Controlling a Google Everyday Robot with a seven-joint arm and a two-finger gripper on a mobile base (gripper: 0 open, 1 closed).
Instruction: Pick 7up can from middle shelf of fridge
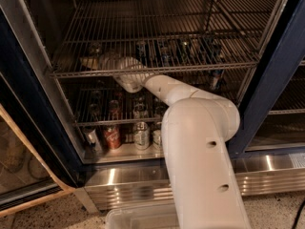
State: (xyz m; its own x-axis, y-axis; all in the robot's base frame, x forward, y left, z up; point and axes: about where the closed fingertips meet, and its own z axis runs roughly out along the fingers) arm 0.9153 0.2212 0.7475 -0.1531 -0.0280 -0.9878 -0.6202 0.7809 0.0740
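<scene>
The 7up can showed only as a pale silvery shape toward the left of the middle shelf. It was seen through the rods of the upper rack and was hard to make out. Just to its right sat the white gripper, tucked under that rack's front rail. The rods crossed over it, so how its jaws stood, and whether they touched the can, could not be told.

Several dark cans stood farther back, dim behind the same rods. On the floor of the fridge stood a red can, with two silvery-green cans just to its right and a leaning can to its left.

The thick white arm rose from the bottom edge and hid the right part of the lower levels. Below lay the ribbed steel base panel. In front of it a clear tub was cut off by the picture's edge, its contents out of sight.
</scene>
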